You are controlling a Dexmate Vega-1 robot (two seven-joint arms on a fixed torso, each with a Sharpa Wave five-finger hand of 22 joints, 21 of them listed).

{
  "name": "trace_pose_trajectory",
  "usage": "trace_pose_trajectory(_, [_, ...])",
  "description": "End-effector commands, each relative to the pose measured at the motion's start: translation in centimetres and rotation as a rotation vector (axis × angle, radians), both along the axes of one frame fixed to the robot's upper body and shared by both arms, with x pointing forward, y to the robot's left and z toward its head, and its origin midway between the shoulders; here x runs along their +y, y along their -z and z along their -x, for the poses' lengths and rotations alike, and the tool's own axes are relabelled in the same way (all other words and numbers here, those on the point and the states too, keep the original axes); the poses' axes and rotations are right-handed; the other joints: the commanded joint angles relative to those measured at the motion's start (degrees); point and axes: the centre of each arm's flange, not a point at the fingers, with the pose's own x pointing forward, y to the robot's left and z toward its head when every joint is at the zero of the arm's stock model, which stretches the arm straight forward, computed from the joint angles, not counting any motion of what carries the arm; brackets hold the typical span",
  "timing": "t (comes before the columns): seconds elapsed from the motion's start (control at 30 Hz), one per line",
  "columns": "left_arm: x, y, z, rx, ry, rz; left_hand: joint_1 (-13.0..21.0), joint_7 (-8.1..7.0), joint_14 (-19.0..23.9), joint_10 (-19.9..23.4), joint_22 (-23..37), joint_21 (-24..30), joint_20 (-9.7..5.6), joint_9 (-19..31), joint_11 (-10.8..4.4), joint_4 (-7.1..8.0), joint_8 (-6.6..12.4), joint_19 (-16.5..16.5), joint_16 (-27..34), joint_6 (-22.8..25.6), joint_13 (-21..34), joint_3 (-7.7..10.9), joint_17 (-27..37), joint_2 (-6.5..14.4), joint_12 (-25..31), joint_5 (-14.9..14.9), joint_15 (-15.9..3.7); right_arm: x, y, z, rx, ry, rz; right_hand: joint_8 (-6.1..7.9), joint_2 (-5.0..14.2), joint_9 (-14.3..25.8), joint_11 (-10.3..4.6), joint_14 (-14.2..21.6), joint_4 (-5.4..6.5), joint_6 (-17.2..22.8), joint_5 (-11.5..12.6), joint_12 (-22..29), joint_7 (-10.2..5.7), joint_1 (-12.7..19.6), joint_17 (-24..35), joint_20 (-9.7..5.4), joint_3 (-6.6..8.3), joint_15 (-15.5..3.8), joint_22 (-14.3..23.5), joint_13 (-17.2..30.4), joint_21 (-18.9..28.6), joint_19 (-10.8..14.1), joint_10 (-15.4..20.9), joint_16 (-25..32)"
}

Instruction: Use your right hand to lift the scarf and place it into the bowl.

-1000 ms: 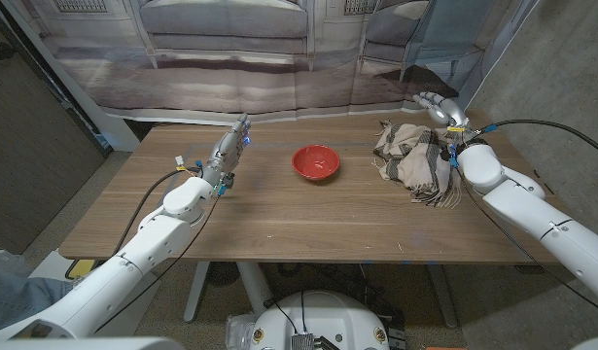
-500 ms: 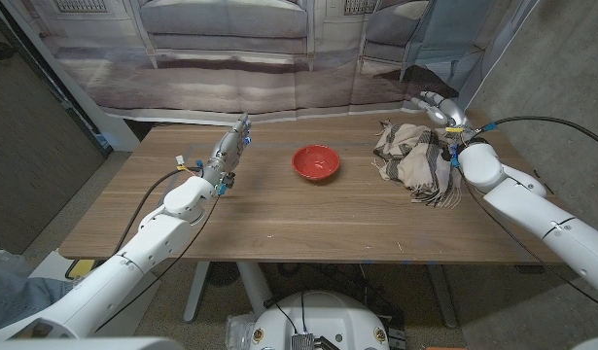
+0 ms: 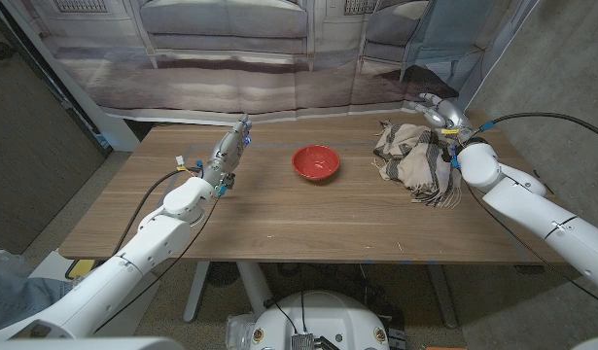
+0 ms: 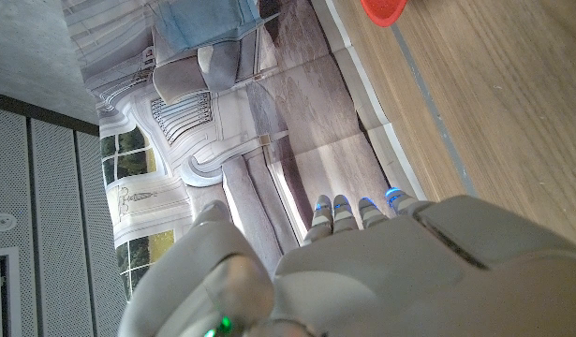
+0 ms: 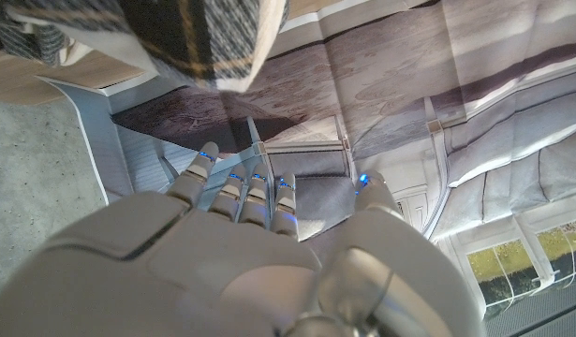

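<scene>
Head view — right robot hand (image 3: 440, 110) slightly nearer scarf (image 3: 413, 158) than before.

Both robot hands (image 3: 229, 149) (image 3: 439, 111) empty (fingers extended)

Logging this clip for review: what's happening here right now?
A robot at a wooden table is about to move a scarf into a red bowl. The scarf lies crumpled on the table, to the right of the bowl, not yet picked up. The right hand hovers open at the scarf's far edge, holding nothing. The left hand waits on the other side of the bowl with fingers extended, also holding nothing. The bowl looks empty.
</scene>
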Motion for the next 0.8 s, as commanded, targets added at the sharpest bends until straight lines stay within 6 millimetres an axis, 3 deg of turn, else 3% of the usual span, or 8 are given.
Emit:
trace_pose_trajectory(0.03, [0.14,0.00,0.26,-0.003,-0.002,-0.002,0.1,0.08,-0.8,0.1,0.3,0.0,0.39,0.2,-0.11,-0.09,0.32,-4.9,0.0,0.2,0.1,-0.24,0.2,0.4,0.1,0.2,0.23,0.32,-0.01,0.14,0.012,0.066,0.061,-0.06,-0.51,0.3,-0.16,-0.6,-0.21,-0.2,0.4,-0.1,-0.44,0.3,0.1,1.29,-0.16,0.23,0.2,0.4,-0.4,-0.3,-0.7,-0.1])
trace_pose_trajectory(0.4, [0.34,-0.20,0.69,-0.007,-0.011,-0.006,0.1,0.06,-0.9,0.1,0.3,0.0,0.41,0.2,-0.21,-0.10,0.31,-4.9,0.0,0.3,0.1,-0.32,0.2,0.5,0.1,0.2,0.26,0.78,-0.04,0.09,0.029,0.117,0.115,-0.01,-0.94,0.3,-0.37,-1.8,-0.15,-0.6,0.5,-0.2,-0.85,0.3,0.2,4.04,-0.34,0.63,0.2,0.4,-0.3,-1.0,-1.5,-0.1])
trace_pose_trajectory(0.8, [0.38,-0.12,0.90,-0.009,-0.012,-0.004,0.1,0.00,-0.8,0.2,0.3,0.0,0.59,0.2,-0.23,-0.10,0.26,-4.9,0.0,0.4,0.1,-0.44,0.2,0.5,0.1,0.1,0.27,0.93,0.09,0.29,0.056,0.165,0.140,0.00,-1.38,0.3,-0.20,-2.8,-0.10,-1.0,0.7,-0.4,-1.23,0.3,0.2,4.69,-0.53,1.56,0.3,0.4,-0.2,-1.3,-2.4,0.0])
